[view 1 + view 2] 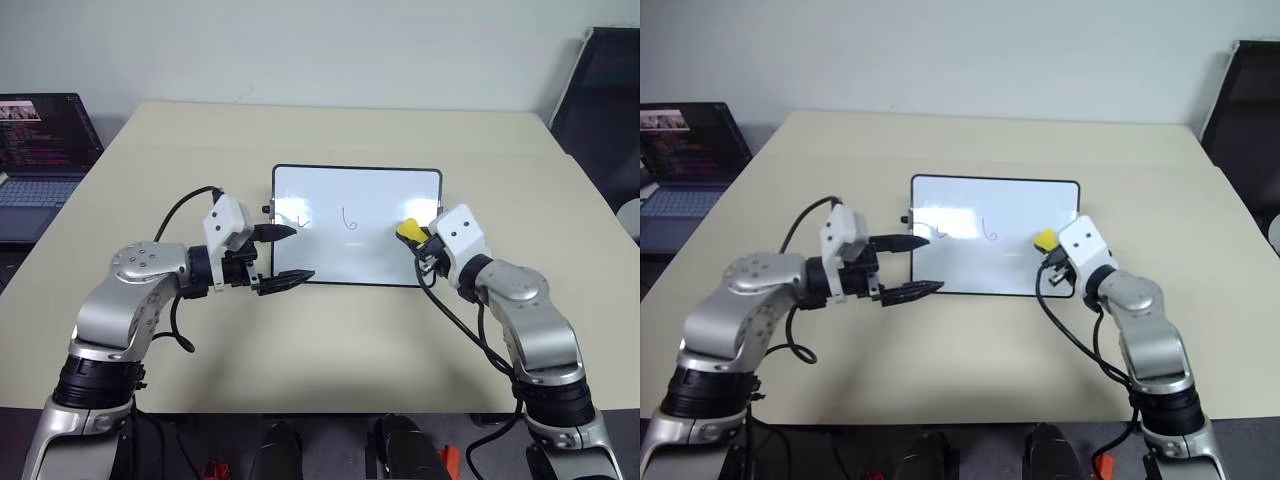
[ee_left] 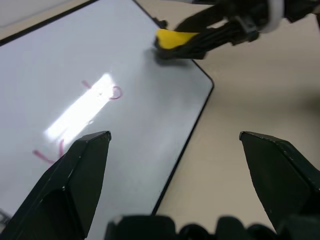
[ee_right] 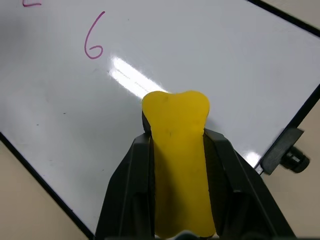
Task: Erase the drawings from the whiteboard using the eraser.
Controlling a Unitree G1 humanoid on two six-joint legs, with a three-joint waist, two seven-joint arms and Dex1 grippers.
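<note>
Yellow and pinched between two black fingers, the eraser (image 3: 177, 165) sat clamped in the right gripper (image 1: 416, 238), its free end poking out past the fingertips and resting over the right part of the whiteboard (image 1: 375, 195). In the right wrist view the block's rounded tip lay just short of a bright glare streak on the glossy surface, and a pink "6" (image 3: 93, 37) stood beyond that streak, apart from the eraser. A black knob (image 3: 295, 157) on the board's frame showed just to one side of those fingers, past the edge.

Of the drawings (image 1: 349, 220), two could be made out in the head views: the "6" near the middle of the board and a low squiggle (image 1: 303, 222) further toward the left gripper (image 1: 283, 255). A third mark could not be told apart in the glare.

That left gripper held nothing. Its fingers (image 2: 75, 180) stood wide apart, one tip over the board's near left edge by the squiggle, the other over the beige table (image 1: 330, 350) just beyond the near frame. Between them, in the left wrist view, ran the board's rounded corner, with the eraser and the other gripper far beyond the fingertips.

A laptop (image 1: 40, 150) with a lit screen sat well away at the table's left side.
</note>
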